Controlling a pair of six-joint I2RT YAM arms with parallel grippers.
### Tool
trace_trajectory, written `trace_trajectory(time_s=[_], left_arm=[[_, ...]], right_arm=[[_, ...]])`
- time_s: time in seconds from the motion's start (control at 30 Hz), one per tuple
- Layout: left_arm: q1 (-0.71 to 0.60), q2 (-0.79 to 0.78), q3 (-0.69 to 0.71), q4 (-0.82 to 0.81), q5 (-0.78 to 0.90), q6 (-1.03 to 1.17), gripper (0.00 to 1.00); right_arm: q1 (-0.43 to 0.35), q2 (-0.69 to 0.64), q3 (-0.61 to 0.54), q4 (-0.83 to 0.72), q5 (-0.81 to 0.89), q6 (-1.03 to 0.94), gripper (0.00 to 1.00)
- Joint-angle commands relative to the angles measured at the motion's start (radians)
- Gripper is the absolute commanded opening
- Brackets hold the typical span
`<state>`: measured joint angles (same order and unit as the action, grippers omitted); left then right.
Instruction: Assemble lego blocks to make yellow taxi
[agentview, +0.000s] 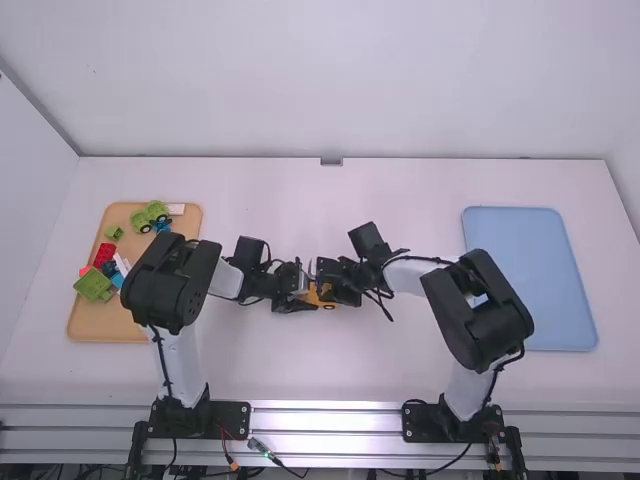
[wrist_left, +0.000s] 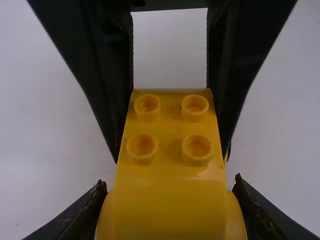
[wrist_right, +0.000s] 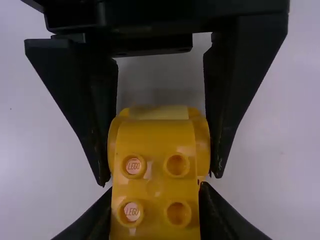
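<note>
Holding One Yellow Taxi Piece from Two Sides

The left gripper (wrist_left: 169, 184) is closed upon the yellow taxi body (wrist_left: 170, 212), with one finger at each side of it. The right gripper (wrist_right: 156, 190) also has its fingers against this same body, from the opposite end. So the task's thing is directly between the two grippers, and neither of them has free space inside.

I suppose it is held so because one arm must keep it steady while the other presses or adjusts a part. A passing from one gripper to the other is also possible. If one pulls before the other releases, the joined parts could perhaps come apart.

Close to the right gripper's fingers are round yellow studs (wrist_right: 177, 165) of the body, and some of them carry small raised lettering, the maker's mark by my judgement. I do not see any other label.

Under both grippers is the white table (agentview: 330, 370). Farther out, beyond the left gripper on its own arm's side, is the tan tray (agentview: 110, 327). It bears the green toy vehicle (agentview: 151, 213), the red block (agentview: 103, 254) and the green block (agentview: 93, 285), probably grouped there as supply. Well apart from the right gripper, on the other side, is the blue tray (agentview: 530, 280).
</note>
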<state>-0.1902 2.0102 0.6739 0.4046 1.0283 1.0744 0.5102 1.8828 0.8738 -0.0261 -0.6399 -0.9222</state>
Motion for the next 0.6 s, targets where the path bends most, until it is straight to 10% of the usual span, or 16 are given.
trace_trajectory(time_s=[0.0, 0.57], left_arm=[[-0.005, 0.008, -0.017, -0.011, -0.017, 0.03, 0.21], [-0.006, 0.008, -0.017, -0.01, -0.02, 0.03, 0.24]], right_arm=[[-0.001, 0.008, 0.002, -0.005, 0.008, 0.003, 0.39], [-0.021, -0.068, 0.023, -0.016, -0.045, 0.002, 0.62]])
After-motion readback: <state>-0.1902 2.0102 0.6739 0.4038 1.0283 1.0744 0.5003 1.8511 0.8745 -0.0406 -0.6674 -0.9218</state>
